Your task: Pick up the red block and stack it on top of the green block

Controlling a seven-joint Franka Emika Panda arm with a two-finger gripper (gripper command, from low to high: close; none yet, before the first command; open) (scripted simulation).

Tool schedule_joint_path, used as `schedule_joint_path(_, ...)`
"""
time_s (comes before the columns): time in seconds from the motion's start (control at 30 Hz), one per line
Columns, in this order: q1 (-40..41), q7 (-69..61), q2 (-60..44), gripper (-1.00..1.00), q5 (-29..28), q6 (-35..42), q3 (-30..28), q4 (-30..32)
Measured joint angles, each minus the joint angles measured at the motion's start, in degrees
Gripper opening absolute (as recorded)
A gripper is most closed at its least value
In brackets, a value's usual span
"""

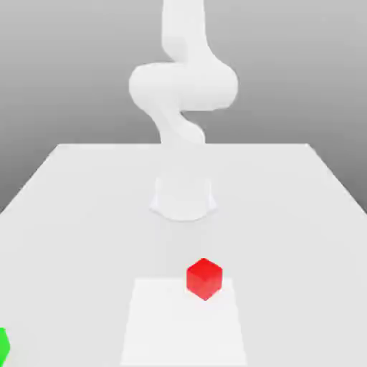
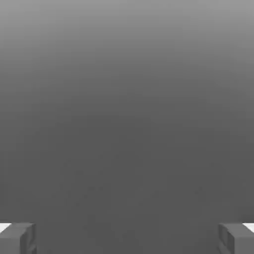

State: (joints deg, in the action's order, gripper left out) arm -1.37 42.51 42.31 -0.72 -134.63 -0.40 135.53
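Gripper (image 2: 127, 239): stands open, fingers wide apart in hand view. Red block (image 1: 204, 279): sits on white patch (image 1: 183, 333) near its arm-side edge, toward exterior view's right, one corner facing the camera. Green block (image 1: 3, 347): sits well apart, cut off at exterior view's left, near bottom corner.

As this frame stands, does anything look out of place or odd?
The green block looks oddly placed: it sits at the exterior view's left edge, cut off by the picture's border. The red block sits turned, one corner toward the camera, over the far edge of the pale patch. I see no damage.
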Motion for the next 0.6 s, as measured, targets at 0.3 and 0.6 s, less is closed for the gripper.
schedule_joint_path(0.3, -5.63, -15.18, -15.42, 0.0, -2.34, -12.2, -2.91, 15.9)
schedule_joint_path(0.6, -11.53, -34.53, -37.55, 0.0, -0.69, -29.09, -6.08, 31.29)
